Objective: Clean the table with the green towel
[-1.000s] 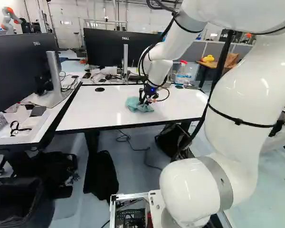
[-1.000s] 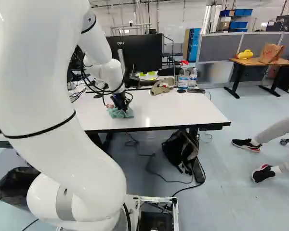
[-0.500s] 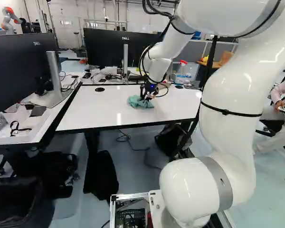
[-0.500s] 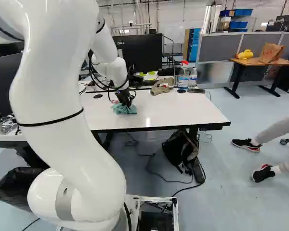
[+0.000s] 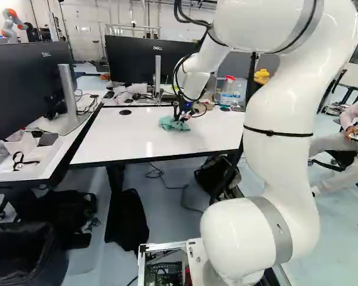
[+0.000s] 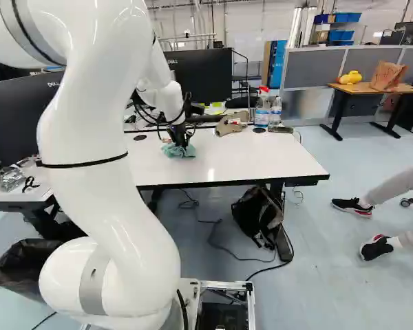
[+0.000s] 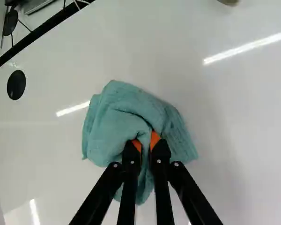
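In the left base view my gripper (image 5: 182, 115) points down at the white table (image 5: 116, 146), low over its middle. The green towel (image 5: 170, 124) lies crumpled on the tabletop beneath it. Seen from the wrist, the gripper (image 7: 146, 146) is shut on the towel (image 7: 117, 124), with a fold of cloth pinched between the orange pads. The rest of the cloth spreads around and ahead of the fingers.
Along the table's back edge stand a spray bottle (image 6: 262, 106), a clear bottle (image 6: 276, 110) and a beige cloth-like item (image 6: 231, 124). Monitors (image 5: 144, 59) rise behind and at the left. Another robot (image 5: 12, 25) is far back left.
My arm has swung, its upper links shifting left in the left base view and right in the right base view. The gripper and towel have moved slightly over the tabletop. The base has stayed put.
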